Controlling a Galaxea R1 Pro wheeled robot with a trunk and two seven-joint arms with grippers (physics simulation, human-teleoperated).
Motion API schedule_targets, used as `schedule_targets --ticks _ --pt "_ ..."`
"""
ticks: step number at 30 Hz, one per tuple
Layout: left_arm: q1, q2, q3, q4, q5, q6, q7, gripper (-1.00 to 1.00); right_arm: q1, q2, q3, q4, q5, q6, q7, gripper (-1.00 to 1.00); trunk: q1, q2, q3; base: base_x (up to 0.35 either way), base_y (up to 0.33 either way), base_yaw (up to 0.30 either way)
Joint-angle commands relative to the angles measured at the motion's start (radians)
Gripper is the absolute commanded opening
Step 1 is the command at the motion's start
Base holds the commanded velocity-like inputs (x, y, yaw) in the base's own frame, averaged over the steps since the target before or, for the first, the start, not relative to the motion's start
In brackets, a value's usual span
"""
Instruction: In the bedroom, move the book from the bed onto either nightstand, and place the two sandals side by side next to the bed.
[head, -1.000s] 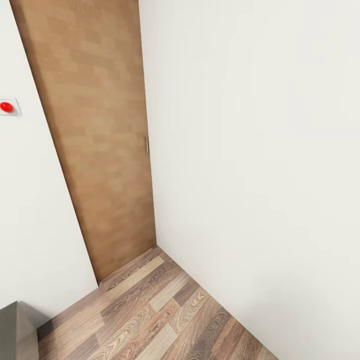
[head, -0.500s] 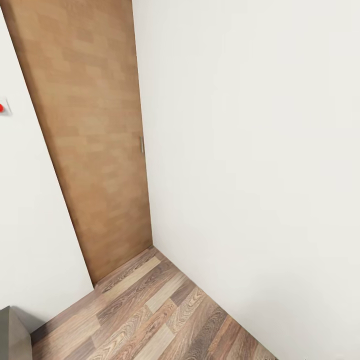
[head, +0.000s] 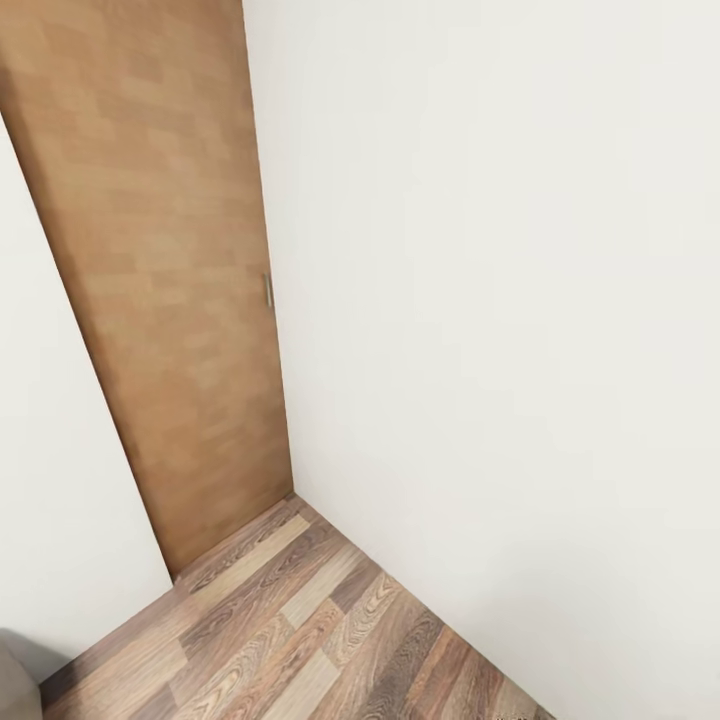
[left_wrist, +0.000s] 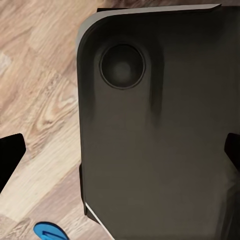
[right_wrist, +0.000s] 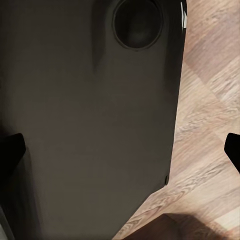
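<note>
Beneath our left hand (left_wrist: 120, 155), its fingers spread and empty, a blue sandal (left_wrist: 50, 233) lies on the wood floor (left_wrist: 35, 95) beside our dark base (left_wrist: 160, 125). Our right hand (right_wrist: 120, 150) is likewise apart, holding nothing. Ahead stand a door (head: 150, 280) and a white wall (head: 500, 300). We judge we are travelling; next we must turn towards the sandal.

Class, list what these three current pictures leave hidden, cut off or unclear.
- Blue sandal: left wrist view, cut off by the picture's edge.
- Door: head view, top cut off by the edge.
- Left gripper and right gripper: fingertips barely enter the edges; nothing between them.
</note>
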Motion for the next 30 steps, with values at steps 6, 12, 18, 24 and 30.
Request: schedule_targets --ticks 6,12,18,24,30 --pt "0.000 0.000 0.001 0.000 0.000 -0.003 -0.001 1.00 0.000 0.000 0.000 0.000 0.000 0.000 -0.001 1.00 0.000 0.000 -0.001 0.000 0.000 -0.108" --pt "0.000 0.000 0.001 0.000 0.000 -0.004 -0.001 1.00 0.000 0.000 0.000 0.000 0.000 0.000 -0.001 1.00 0.000 0.000 -0.001 0.000 0.000 -0.101" --pt "0.000 0.000 0.001 0.000 0.001 -0.004 -0.001 1.00 0.000 0.001 0.000 0.000 0.001 0.000 -0.001 1.00 0.000 0.000 -0.001 0.000 0.000 -0.098" --pt "0.000 0.000 0.002 0.000 0.002 -0.008 0.000 1.00 0.000 0.001 0.000 0.000 0.001 0.000 -0.001 1.00 0.000 0.000 -0.001 0.000 0.000 -0.096" --pt "0.000 0.001 0.003 0.000 0.002 -0.014 0.002 1.00 0.000 0.002 0.000 0.000 0.001 0.000 -0.001 1.00 0.000 0.000 -0.001 0.000 0.000 -0.095"
